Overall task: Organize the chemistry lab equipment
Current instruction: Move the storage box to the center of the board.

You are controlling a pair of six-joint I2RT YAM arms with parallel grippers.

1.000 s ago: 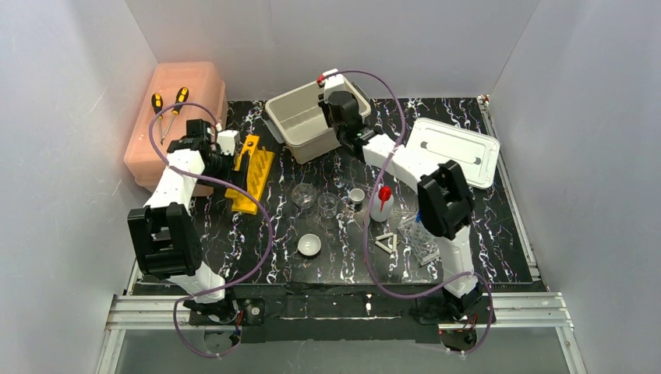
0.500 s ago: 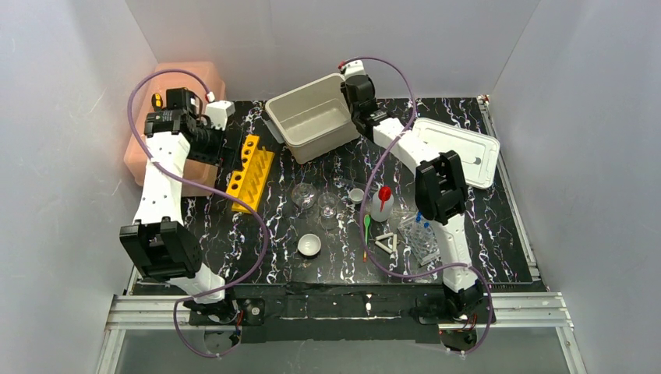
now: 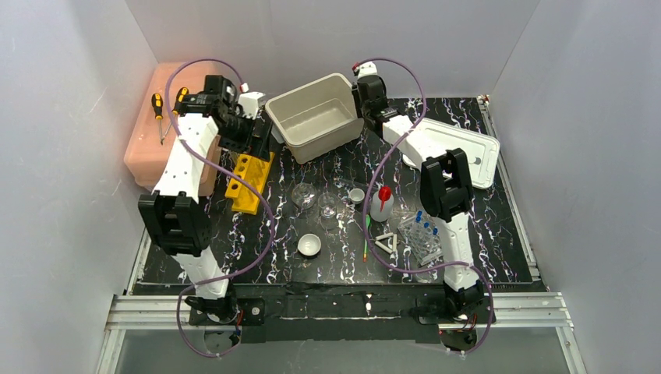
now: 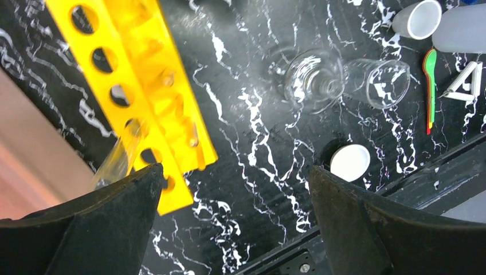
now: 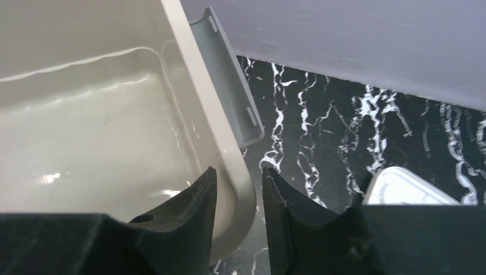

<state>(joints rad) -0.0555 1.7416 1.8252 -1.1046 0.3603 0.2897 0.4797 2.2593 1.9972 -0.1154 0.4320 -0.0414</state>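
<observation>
The yellow slotted rack lies left of centre and holds one clear glass tube. My left gripper hangs wide open and empty above the rack's far end. A glass flask, glass beaker, white bowl, green spoon, white triangle and red-capped squeeze bottle sit mid-table. My right gripper is closing on the right rim of a beige bin. In the right wrist view the jaws straddle the bin wall.
The pink box with two screwdrivers stands at the back left. The bin's white lid lies at the back right. A clear rack of blue-capped tubes and a small white cup sit near the bottle.
My left arm swung right from beside the pink box to above the rack's far end. My right gripper moved from over the bin to its right rim, and the bin stayed in place.
</observation>
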